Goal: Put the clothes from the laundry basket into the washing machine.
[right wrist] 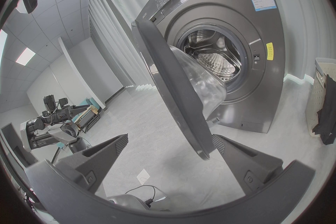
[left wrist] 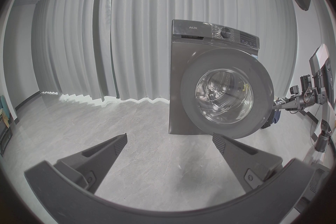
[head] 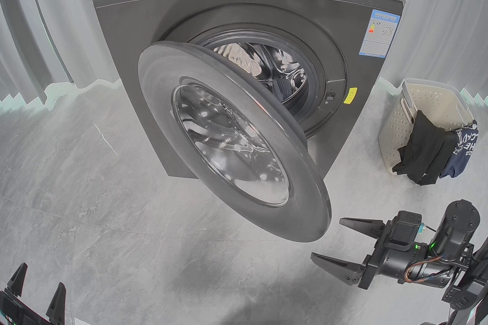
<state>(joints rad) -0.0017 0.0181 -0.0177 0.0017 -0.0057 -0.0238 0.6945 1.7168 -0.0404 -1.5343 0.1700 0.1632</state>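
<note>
Hidden and cropped parts
The drum (head: 264, 62) is half covered by the door (head: 239, 138); the left gripper (head: 40, 278) is cut off at seven o'clock.

**Black Arms, Wedge Fingers**

Wears matte black throughout. Ends at the right gripper (head: 328, 239) and left gripper (head: 41, 275) in tapering wedge fingers (left wrist: 101, 158), with dimpled pads (left wrist: 120, 144) at the tips and two screws (left wrist: 90, 177) near each base. Loops a copper-coloured cable (head: 417, 265) beside a green light (head: 433, 244), under a round joint cap (head: 460, 219).
</note>
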